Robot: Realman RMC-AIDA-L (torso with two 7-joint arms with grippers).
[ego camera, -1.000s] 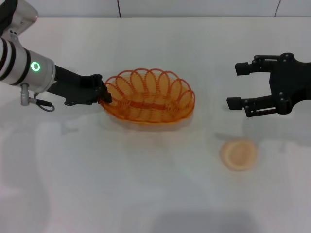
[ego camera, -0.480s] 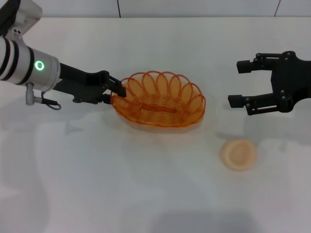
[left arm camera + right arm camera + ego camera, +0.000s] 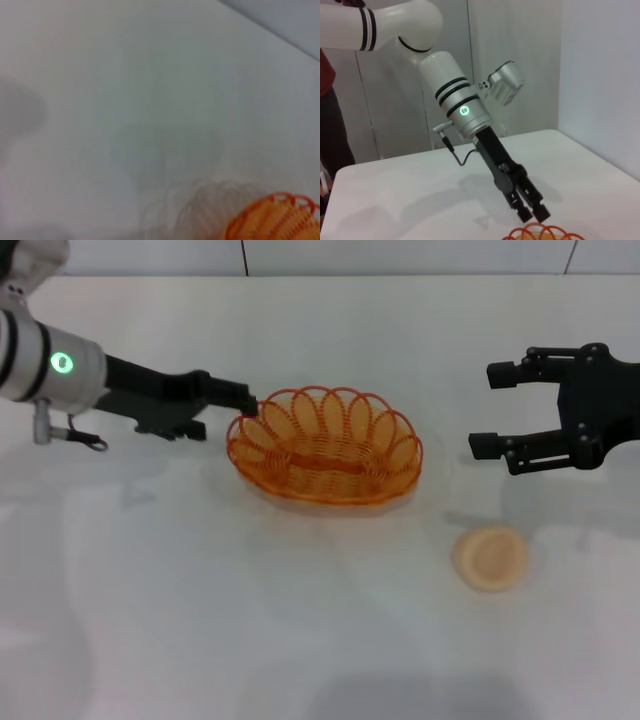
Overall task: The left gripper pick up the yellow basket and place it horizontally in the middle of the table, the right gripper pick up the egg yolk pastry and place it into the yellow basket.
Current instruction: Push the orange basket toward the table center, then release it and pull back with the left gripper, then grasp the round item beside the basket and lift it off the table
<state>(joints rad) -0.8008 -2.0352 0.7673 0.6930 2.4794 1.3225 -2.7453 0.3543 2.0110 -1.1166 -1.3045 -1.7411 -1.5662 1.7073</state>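
Note:
The orange basket [image 3: 325, 445] rests lengthwise on the white table [image 3: 200, 620] near its middle. My left gripper [image 3: 243, 403] is at the basket's left rim, just above it. In the right wrist view the left gripper [image 3: 534, 214] has its fingers slightly apart over the basket's rim [image 3: 545, 234], holding nothing. A corner of the basket [image 3: 272, 222] shows in the left wrist view. My right gripper [image 3: 490, 410] hovers open and empty to the basket's right. The egg yolk pastry [image 3: 490, 558] lies on the table in front of the right gripper, apart from it.
The table's far edge meets a pale wall [image 3: 400, 255]. White tabletop stretches in front of the basket and pastry. A person in dark red [image 3: 327, 75] stands behind the left arm in the right wrist view.
The left gripper carried the basket to the right toward the table's middle, then let go of the rim and drew slightly back and up. The right arm has barely moved.

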